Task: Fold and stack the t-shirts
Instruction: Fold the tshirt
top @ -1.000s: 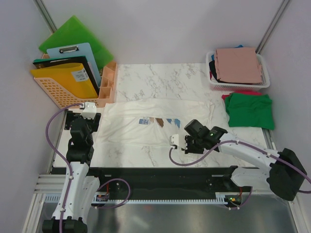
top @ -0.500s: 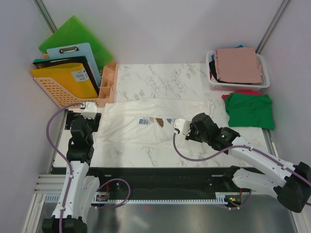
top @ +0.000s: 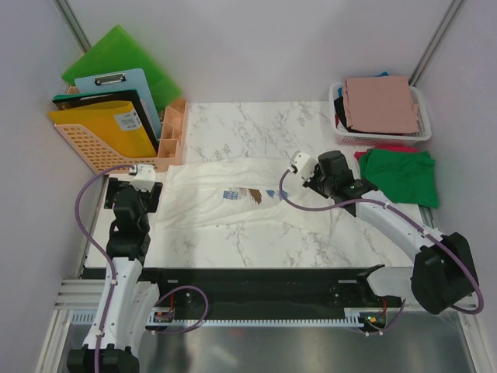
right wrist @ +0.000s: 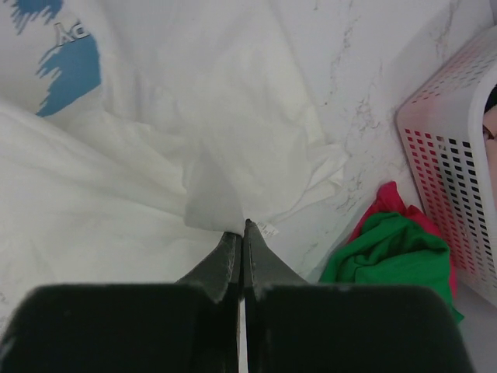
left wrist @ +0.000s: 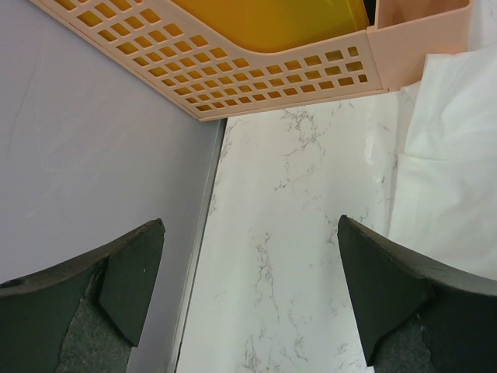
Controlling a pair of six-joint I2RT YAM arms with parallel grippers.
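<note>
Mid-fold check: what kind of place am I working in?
Probably a lab test cell, not a home: plain partition walls enclose a marble-patterned tabletop, with a white mesh basket of t-shirts and an orange file basket.

You have the cream-white t-shirt (top: 225,210) spread out wide, left to right, print facing up, with a fold near its right end pinched into a peak. Just right of it lies the folded green t-shirt (top: 400,177), a red one (top: 382,147) peeking from its far edge. Farther back, the folded dusty-pink t-shirt (top: 379,103) tops a black one (top: 342,118) and a blue one (top: 380,75).
</note>
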